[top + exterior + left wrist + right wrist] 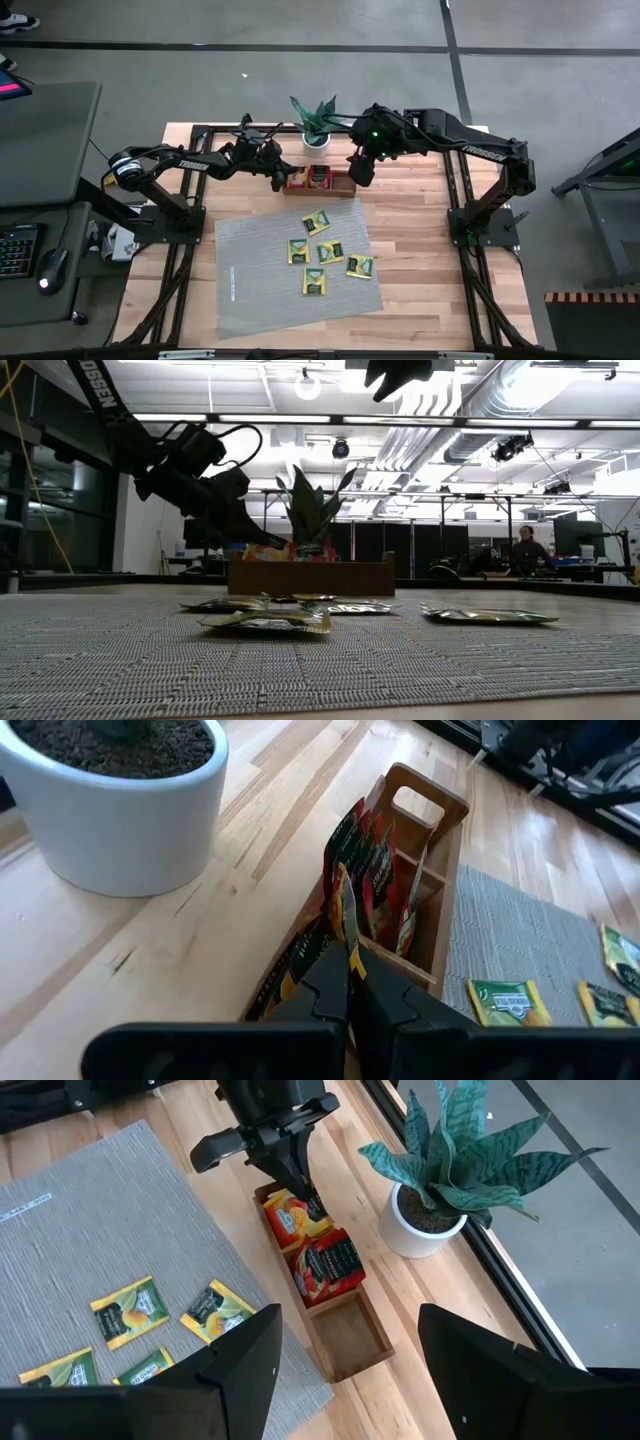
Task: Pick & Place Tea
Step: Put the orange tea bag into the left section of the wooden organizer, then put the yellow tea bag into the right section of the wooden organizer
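Note:
A brown wooden tray (pixel 345 192) with three compartments stands at the far side of the grey mat (pixel 270 290). Its left compartment holds orange-yellow tea sachets (pixel 288 1220), its middle one red sachets (pixel 328 1265); the right one (pixel 352 1330) shows a bare floor. Several yellow-green sachets (pixel 316 222) lie flat on the mat. My left gripper (pixel 280 178) is over the tray's left end, shut on one sachet (pixel 346 920). My right gripper (pixel 345 1375) hangs open, high above the tray's right end, with nothing between its fingers. My left gripper pinches a thin yellow-and-red sachet by one edge (pixel 349 955) between its two fingers. The fingers (pixel 308 1192) come slanting down from the table's left. The sachet stands on edge beyond the fingertips, over the tray's left compartment; whether it rests there I cannot tell.
A potted plant in a white pot (pixel 316 140) stands close behind the tray, near my left gripper. The mat's left and near parts are bare. A dark frame rims the wooden table (pixel 420 250). A person (pixel 524 550) stands far back in the room.

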You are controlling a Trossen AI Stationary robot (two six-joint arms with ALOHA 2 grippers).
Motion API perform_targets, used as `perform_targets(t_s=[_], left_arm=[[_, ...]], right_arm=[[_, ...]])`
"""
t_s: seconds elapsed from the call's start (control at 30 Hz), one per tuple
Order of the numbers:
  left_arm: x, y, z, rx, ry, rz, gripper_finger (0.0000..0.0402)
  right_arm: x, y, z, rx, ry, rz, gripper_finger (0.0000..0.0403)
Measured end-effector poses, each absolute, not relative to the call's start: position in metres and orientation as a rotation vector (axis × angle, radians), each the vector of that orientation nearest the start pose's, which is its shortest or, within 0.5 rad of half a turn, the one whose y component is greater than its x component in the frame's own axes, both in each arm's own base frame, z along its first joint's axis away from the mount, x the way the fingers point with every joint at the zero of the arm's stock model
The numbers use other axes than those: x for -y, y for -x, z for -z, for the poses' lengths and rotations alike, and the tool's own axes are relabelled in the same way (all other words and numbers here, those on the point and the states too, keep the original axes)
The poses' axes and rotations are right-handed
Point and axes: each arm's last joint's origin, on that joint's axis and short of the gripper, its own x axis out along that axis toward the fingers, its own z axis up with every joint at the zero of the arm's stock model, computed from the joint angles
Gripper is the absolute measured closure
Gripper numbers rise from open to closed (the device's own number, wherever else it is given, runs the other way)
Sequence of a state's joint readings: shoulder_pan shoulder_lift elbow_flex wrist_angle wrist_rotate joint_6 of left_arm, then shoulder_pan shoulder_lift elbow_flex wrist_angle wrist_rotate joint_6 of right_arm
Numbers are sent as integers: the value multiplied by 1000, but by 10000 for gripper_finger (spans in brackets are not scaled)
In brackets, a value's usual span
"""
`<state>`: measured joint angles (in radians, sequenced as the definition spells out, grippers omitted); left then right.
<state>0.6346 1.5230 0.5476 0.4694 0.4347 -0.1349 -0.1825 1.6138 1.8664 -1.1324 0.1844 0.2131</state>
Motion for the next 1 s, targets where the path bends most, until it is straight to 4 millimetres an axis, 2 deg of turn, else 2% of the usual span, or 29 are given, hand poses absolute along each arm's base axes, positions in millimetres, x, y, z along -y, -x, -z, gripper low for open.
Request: perform_targets(t_s=[0.3, 0.6, 0.73, 0.87, 1.0], left_arm=[[-154, -230, -153, -425, 331, -203, 388], [-154, -231, -154, -417, 333, -185, 277], [-157, -235, -162, -389, 326, -186, 234], [-161, -241, -173, -358, 321, -165, 210], [-164, -247, -184, -344, 351, -139, 203]], right_arm=[[62, -309, -412, -842, -210, 442, 171], [62, -309, -412, -841, -209, 442, 170], [62, -309, -412, -841, -210, 439, 170], [62, -309, -412, -842, -214, 431, 169], [61, -309, -412, -852, -237, 393, 169]])
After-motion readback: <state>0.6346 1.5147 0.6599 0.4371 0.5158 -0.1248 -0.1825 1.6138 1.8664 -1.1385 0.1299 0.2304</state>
